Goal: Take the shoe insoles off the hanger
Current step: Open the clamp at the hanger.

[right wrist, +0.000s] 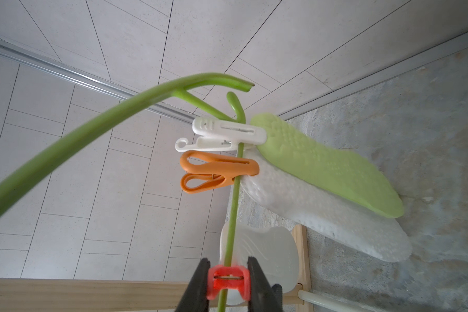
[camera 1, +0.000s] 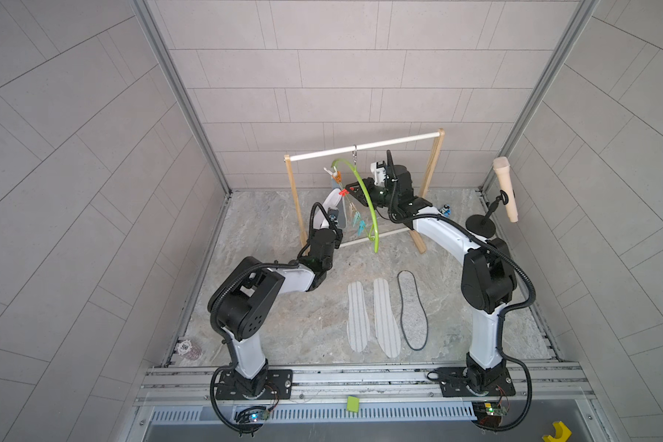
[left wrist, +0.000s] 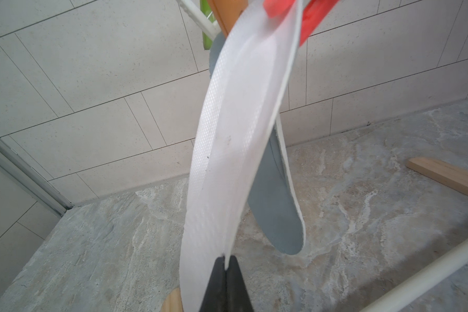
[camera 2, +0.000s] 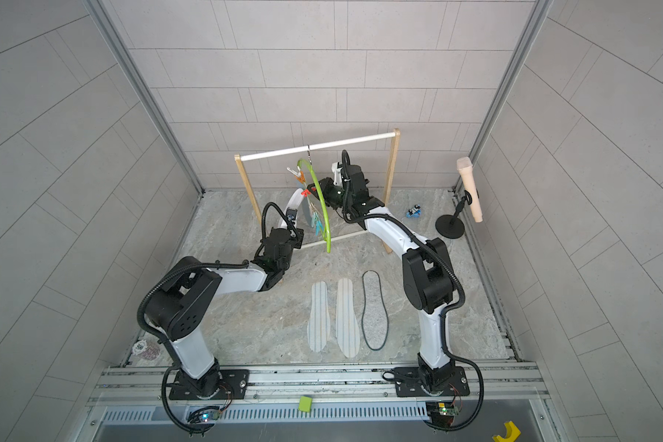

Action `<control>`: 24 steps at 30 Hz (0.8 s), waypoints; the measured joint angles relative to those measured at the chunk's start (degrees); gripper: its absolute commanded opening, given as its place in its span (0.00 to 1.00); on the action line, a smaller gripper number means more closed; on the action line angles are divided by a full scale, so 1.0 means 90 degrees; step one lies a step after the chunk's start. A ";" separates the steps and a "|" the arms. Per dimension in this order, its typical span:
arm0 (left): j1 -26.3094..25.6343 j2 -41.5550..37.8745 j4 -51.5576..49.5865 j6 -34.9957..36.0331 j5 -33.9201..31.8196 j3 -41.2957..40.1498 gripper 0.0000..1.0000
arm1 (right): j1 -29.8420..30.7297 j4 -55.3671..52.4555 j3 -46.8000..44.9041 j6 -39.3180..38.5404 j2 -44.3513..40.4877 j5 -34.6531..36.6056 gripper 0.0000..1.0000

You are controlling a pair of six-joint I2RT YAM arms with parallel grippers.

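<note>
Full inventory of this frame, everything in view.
table: one, grey marble
rack: one, wood, white rods, table's back
hanger: one, lime green, on rack's top rod
clothespins: several, white, orange, red, teal, on hanger
hanging insoles: three, pale green, white dotted, woven white, pinned to hanger
striped insoles: two, white-grey, flat, front middle
felt insole: one, grey, black edge, beside them
microphone: one, beige, black stand, back right
poker chips: small pile, pale, front left
blue item: one, near rack's right foot
green block: one, front rail
yellow part: one, front right corner
left tool: black, shut on woven white insole
right tool: black, clamped on red clothespin
</note>
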 measured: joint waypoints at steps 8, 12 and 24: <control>0.0002 -0.0002 -0.0010 -0.0270 -0.0024 -0.0185 0.00 | -0.0005 -0.0017 0.0017 0.0002 0.0000 0.0007 0.26; 0.0002 -0.0002 -0.0199 -0.0447 -0.0053 -0.0345 0.00 | -0.0046 -0.0027 0.0036 0.0010 0.0000 0.0036 0.27; 0.0000 -0.0342 -0.0350 -0.1001 0.0716 -0.0600 0.00 | -0.0112 -0.0432 0.0250 0.0126 0.0000 0.0029 0.61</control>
